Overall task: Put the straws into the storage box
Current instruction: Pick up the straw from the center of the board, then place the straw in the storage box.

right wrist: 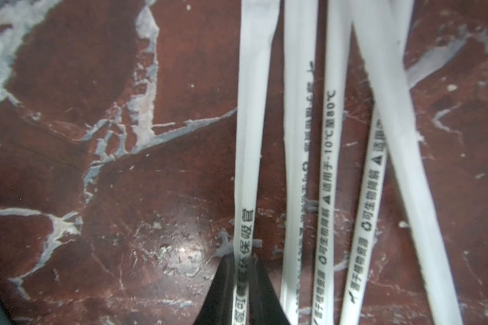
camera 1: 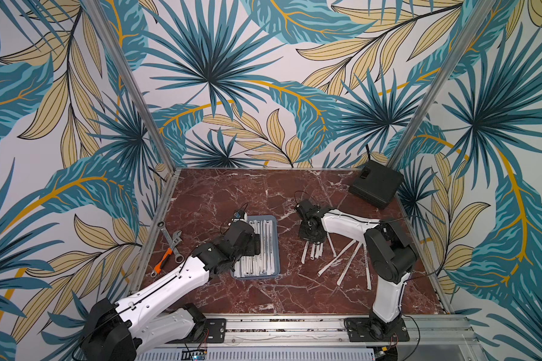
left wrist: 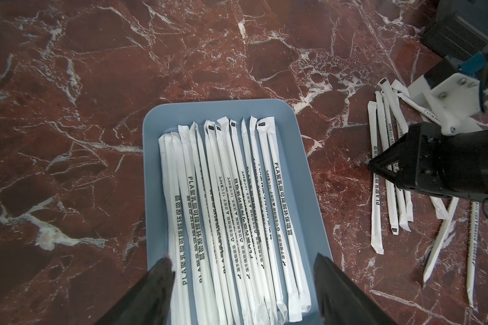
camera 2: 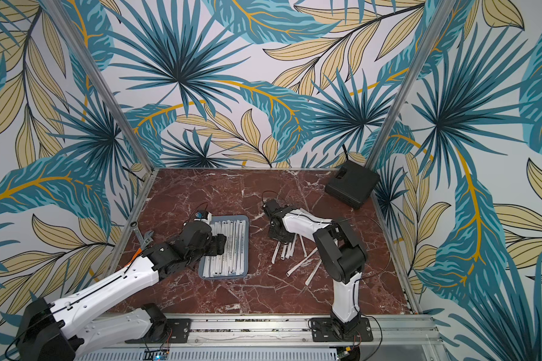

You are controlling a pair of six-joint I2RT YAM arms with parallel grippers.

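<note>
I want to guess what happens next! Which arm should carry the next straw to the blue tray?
Right arm, most likely. The right gripper is pinched shut on a wrapped straw beside the loose straws. The left gripper hangs open over the grey-blue tray, holding nothing.

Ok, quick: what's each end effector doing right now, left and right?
Left end effector: open, holding nothing, above the storage box.
Right end effector: closed on one straw.
</note>
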